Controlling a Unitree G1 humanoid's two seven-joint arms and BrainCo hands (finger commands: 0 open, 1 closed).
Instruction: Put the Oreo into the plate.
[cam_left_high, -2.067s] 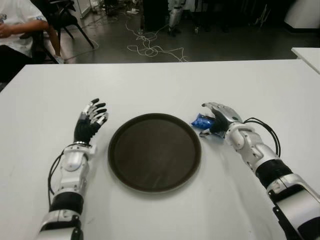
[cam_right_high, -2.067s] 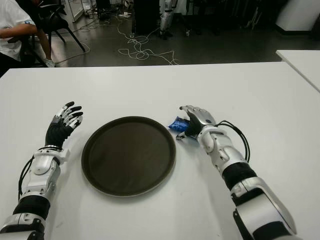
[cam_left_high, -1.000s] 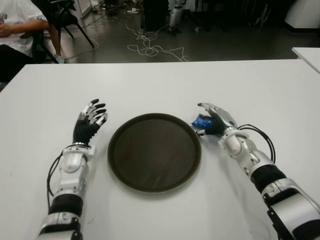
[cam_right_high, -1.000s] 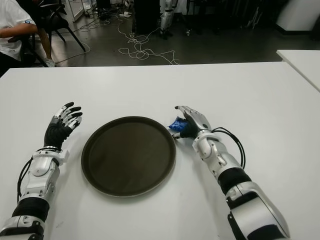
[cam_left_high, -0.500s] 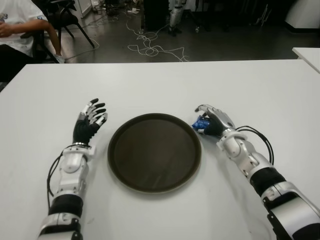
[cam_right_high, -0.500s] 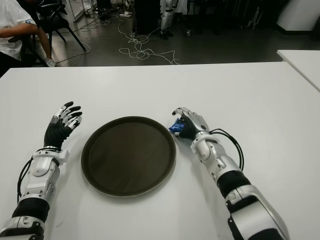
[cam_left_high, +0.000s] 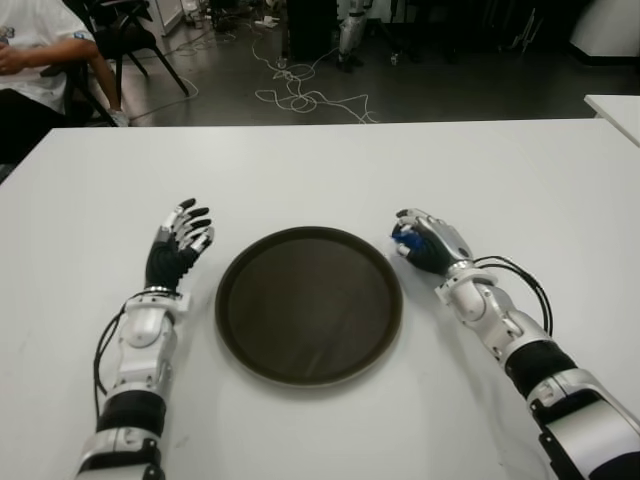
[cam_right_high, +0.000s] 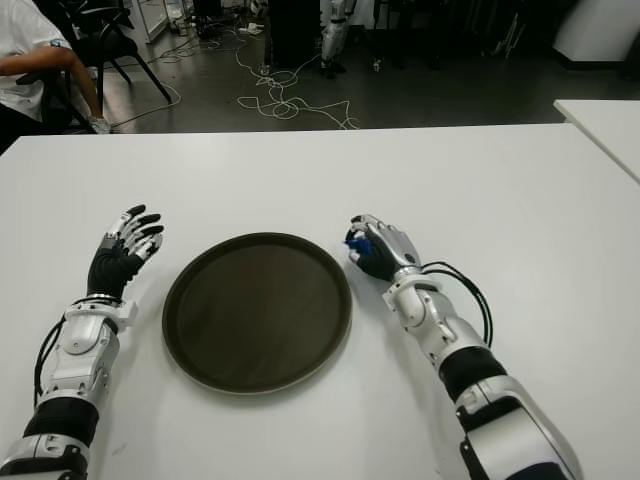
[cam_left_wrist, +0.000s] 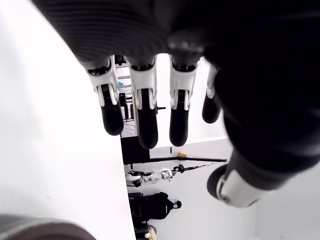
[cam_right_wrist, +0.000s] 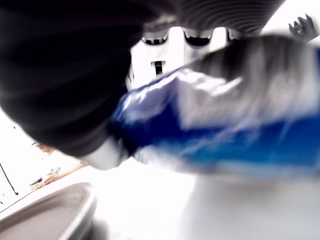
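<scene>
The blue Oreo packet (cam_left_high: 404, 240) is mostly hidden inside my right hand (cam_left_high: 420, 243), whose fingers are curled around it just off the right rim of the round dark brown plate (cam_left_high: 309, 303). The right wrist view shows the blue wrapper (cam_right_wrist: 220, 120) pressed against the palm, with the plate's rim (cam_right_wrist: 55, 210) below. The plate holds nothing. My left hand (cam_left_high: 178, 243) stays to the left of the plate, fingers spread, holding nothing.
The white table (cam_left_high: 300, 170) stretches wide behind the plate. A seated person (cam_left_high: 30, 60) is past the far left corner. Cables (cam_left_high: 300, 100) lie on the floor beyond the far edge. A second white table's corner (cam_left_high: 615, 110) shows at the right.
My right hand's fingers have curled shut around the Oreo packet, which showed more beside the open hand earlier. The hand shifted slightly toward the plate. The left hand has not moved.
</scene>
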